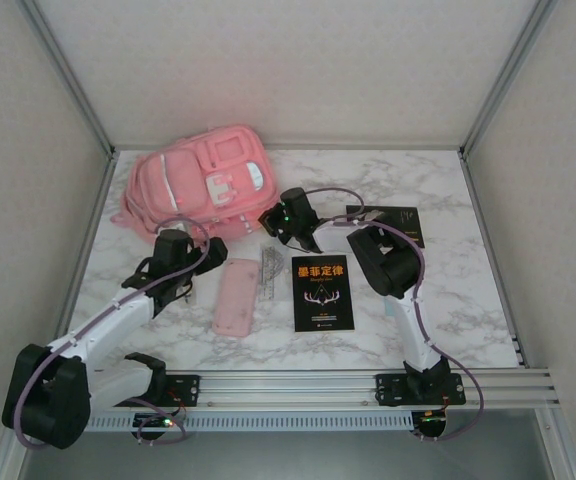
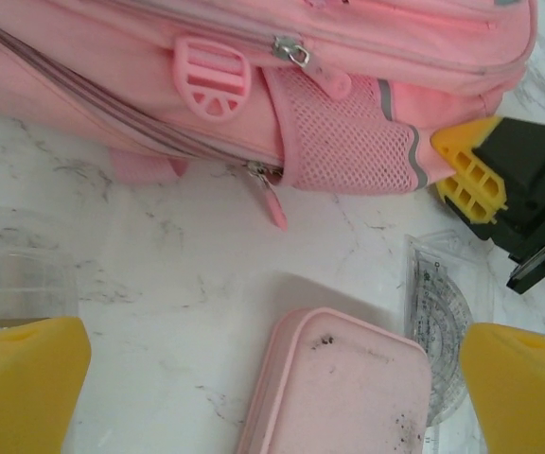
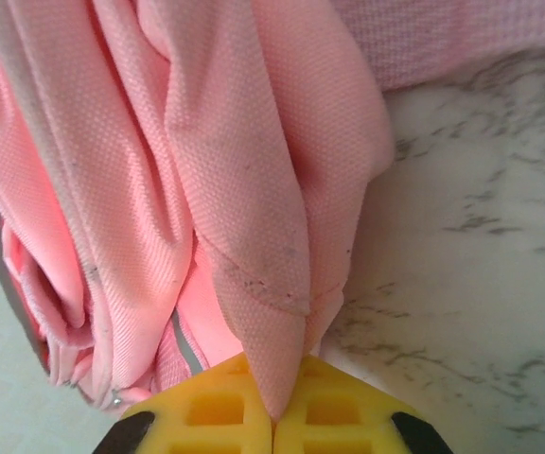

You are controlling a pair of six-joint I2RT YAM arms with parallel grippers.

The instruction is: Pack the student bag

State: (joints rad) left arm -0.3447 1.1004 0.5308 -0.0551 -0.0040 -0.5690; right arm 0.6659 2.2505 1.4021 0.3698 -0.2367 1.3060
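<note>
The student bag [image 1: 208, 180] lies at the back left of the table, a big pink backpack with white-trimmed pockets; its side with a mesh pocket and zipper pull shows in the left wrist view [image 2: 348, 142]. My right gripper [image 1: 280, 226] is shut on a fold of the bag's pink fabric [image 3: 254, 236] at its right end, the cloth pinched between the yellow fingertips [image 3: 274, 416]. My left gripper [image 1: 198, 265] hangs open in front of the bag, fingers spread wide [image 2: 274, 378] over the far end of a flat pink pencil case [image 2: 343, 392], holding nothing.
The pencil case [image 1: 235, 297] lies mid-table beside a clear protractor and ruler set [image 1: 271, 272]. A black book [image 1: 323, 292] lies to the right, another black book [image 1: 393, 222] behind the right arm. Frame posts and walls enclose the marble table [image 1: 468, 300].
</note>
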